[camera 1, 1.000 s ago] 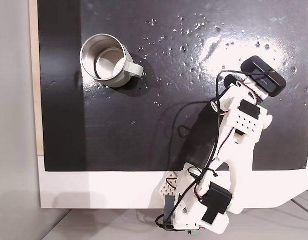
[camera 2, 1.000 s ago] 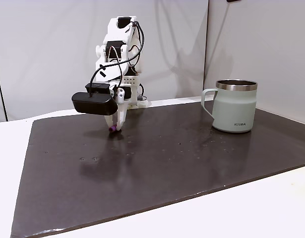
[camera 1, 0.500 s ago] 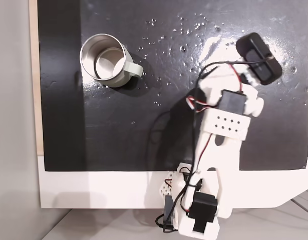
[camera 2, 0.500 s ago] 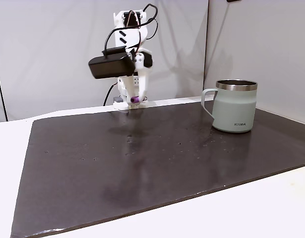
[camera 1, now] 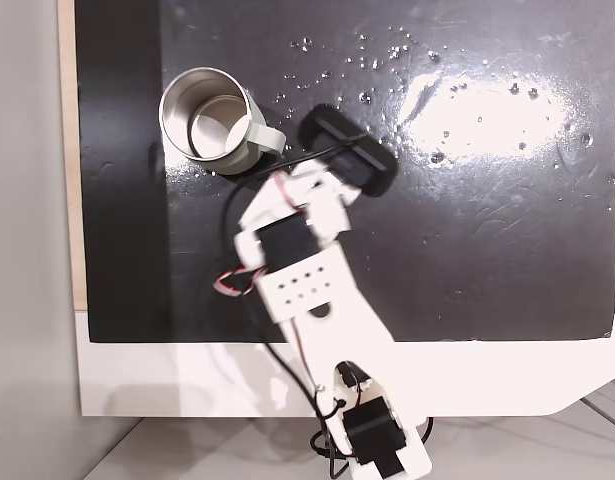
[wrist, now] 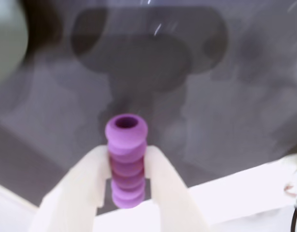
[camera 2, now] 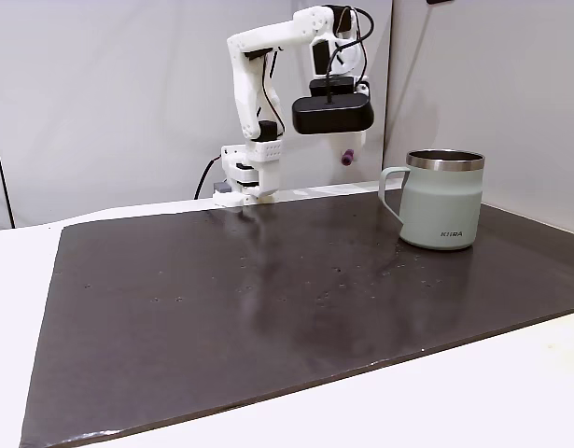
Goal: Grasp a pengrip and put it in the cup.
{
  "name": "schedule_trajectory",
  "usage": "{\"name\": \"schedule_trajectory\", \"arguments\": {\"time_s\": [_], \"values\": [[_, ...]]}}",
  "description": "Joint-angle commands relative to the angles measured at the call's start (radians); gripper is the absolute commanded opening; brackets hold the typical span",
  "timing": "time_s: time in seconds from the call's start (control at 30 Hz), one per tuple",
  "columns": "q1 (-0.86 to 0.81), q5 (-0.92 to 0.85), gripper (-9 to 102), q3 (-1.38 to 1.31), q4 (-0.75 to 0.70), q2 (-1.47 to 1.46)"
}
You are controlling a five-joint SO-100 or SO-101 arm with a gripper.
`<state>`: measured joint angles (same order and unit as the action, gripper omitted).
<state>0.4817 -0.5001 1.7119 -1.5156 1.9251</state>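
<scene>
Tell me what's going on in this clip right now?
A single white robot arm is carrying a small purple pengrip toward a grey-green steel cup. The gripper is shut on the pengrip, whose open end sticks out past the fingertips in the wrist view. In a fixed view the pengrip hangs in the air above the dark mat, beside the cup's handle side and not yet over its mouth. The cup stands upright, and its visible inside looks empty.
</scene>
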Motion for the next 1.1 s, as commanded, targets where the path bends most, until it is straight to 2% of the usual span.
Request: {"name": "schedule_trajectory", "arguments": {"time_s": [0.0,0.23,0.4,0.6,1.07], "values": [[0.098,0.087,0,-0.146,-0.043,-0.043],[0.160,0.209,0,-0.532,-0.155,-0.302],[0.186,0.288,0,-0.931,-0.281,-0.558],[0.201,0.383,0,-1.141,-0.282,-0.675],[0.086,0.561,0,-1.480,-0.241,-0.828]]}}
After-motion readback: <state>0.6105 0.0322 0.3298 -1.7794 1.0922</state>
